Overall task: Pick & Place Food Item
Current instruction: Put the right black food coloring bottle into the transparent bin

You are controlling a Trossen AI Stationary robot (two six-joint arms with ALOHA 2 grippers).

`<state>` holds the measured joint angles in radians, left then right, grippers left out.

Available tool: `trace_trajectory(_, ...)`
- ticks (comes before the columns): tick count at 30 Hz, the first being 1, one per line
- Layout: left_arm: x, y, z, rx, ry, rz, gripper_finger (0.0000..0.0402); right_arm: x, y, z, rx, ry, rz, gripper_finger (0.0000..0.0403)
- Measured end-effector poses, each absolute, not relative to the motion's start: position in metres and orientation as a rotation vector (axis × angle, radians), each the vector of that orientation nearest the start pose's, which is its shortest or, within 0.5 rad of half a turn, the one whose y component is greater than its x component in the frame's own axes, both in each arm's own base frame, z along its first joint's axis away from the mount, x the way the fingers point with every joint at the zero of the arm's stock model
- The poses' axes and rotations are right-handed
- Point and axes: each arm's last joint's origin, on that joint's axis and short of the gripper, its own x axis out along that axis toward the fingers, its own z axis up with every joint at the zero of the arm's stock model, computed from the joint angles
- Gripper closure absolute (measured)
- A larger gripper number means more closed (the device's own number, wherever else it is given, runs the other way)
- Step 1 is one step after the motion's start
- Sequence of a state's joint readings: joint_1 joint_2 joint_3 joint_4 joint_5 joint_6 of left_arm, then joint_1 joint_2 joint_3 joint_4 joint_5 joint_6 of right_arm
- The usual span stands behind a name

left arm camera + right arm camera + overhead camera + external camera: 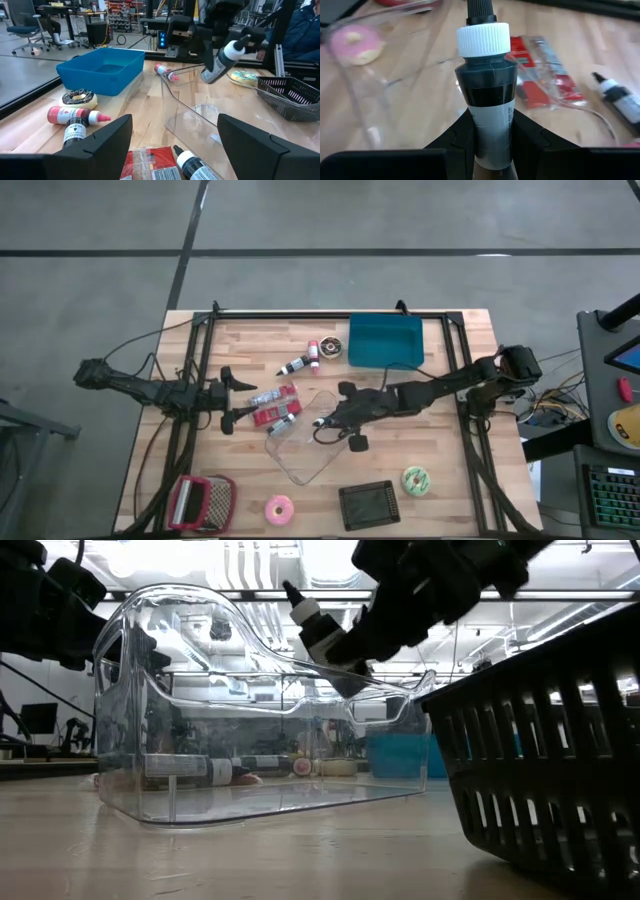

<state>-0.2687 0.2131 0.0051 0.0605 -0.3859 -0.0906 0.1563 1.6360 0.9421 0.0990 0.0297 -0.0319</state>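
Black bottle (487, 107) pinched between the right gripper (489, 145) fingers, nozzle leading toward the clear bin (310, 442) for dropping; left gripper (175, 137) gapes wide.

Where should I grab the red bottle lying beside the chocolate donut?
Take the red bottle across the middle of its body, coming from straight above. It lies on its side, the body is its widest even part, and the pink nozzle tapers.
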Motion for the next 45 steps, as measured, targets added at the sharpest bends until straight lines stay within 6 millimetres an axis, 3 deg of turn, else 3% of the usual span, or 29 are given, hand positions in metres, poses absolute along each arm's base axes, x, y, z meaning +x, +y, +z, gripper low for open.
trace_trajectory(9,0.107,-0.018,0.153,-0.042,0.136,0.123,0.0106,0.37,0.049,0.218,-0.061,0.728,0.244,0.0319)
trace_trajectory(21,0.107,-0.018,0.152,-0.037,0.152,0.124,0.0106,0.411,0.042,0.186,-0.09,1.054,0.306,0.0319)
trace_trajectory(25,0.108,-0.018,0.151,-0.035,0.159,0.124,0.0106,0.422,0.043,0.184,-0.095,1.106,0.35,0.0319)
trace_trajectory(36,0.108,-0.018,0.151,-0.034,0.16,0.124,0.0106,0.427,0.043,0.185,-0.124,1.138,0.393,0.0313)
trace_trajectory(45,0.108,-0.018,0.151,-0.034,0.161,0.125,0.0106,0.425,0.043,0.185,-0.14,1.151,0.409,0.0248)
